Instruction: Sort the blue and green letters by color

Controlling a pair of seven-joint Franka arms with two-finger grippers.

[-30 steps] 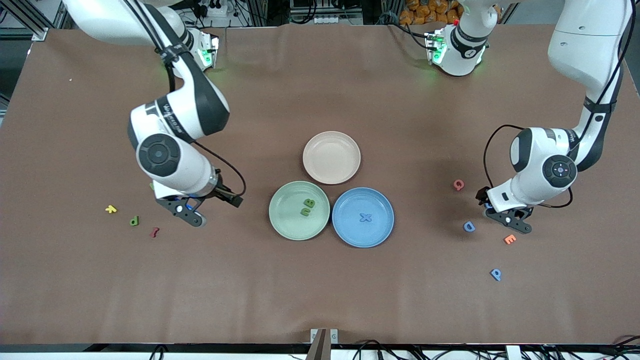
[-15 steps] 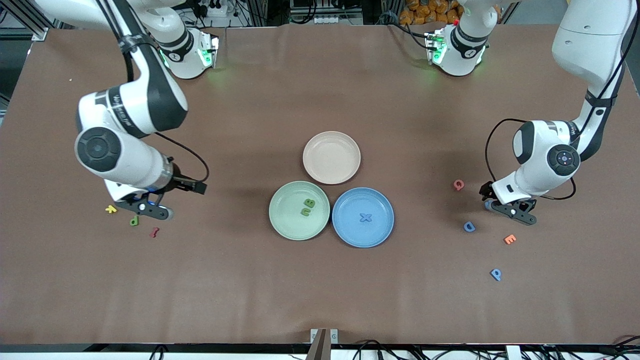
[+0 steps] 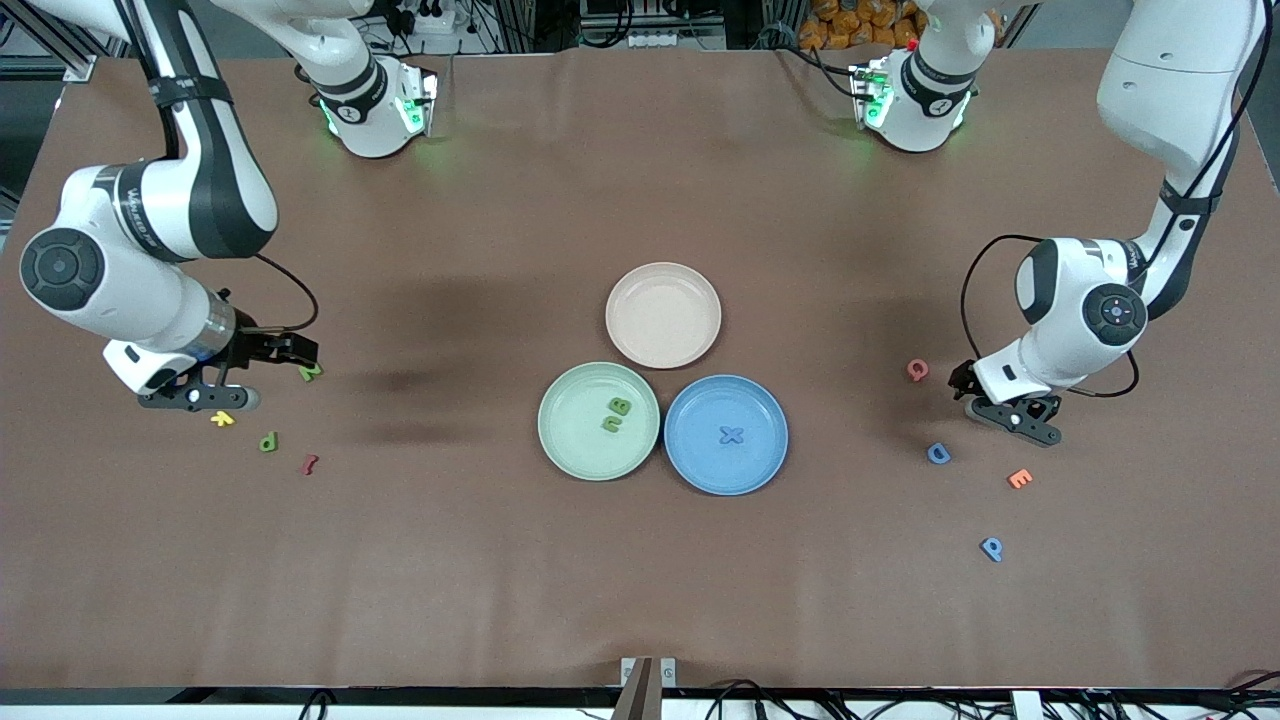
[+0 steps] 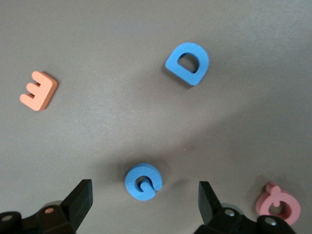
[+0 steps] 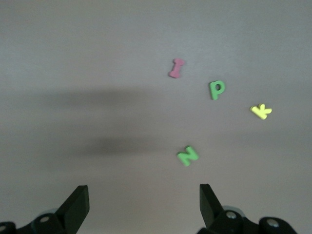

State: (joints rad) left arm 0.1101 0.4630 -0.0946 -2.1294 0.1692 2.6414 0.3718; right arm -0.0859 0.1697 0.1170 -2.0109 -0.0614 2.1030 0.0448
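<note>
My left gripper (image 3: 1015,418) (image 4: 144,204) hangs open low over a blue G (image 4: 143,182), which lies between its fingers untouched and is hidden in the front view. A blue D (image 3: 938,454) (image 4: 188,63) and a blue P (image 3: 991,548) lie nearer the front camera. The blue plate (image 3: 765,462) holds a blue X (image 3: 732,435). The green plate (image 3: 570,450) holds two green letters (image 3: 617,414). My right gripper (image 3: 200,398) (image 5: 143,197) is open and empty over the cloth, close to a green N (image 3: 311,371) (image 5: 187,155) and a green P (image 3: 268,442) (image 5: 216,89).
A beige plate (image 3: 663,345) sits beside the two coloured plates, farther from the front camera. A pink Q (image 3: 917,370) and an orange E (image 3: 1019,478) lie near the left gripper. A yellow K (image 3: 222,419) and a dark red I (image 3: 309,464) lie near the right gripper.
The right arm has swung away from the green plate toward its own end of the table, uncovering the green N. The left gripper has shifted slightly and stays open.
</note>
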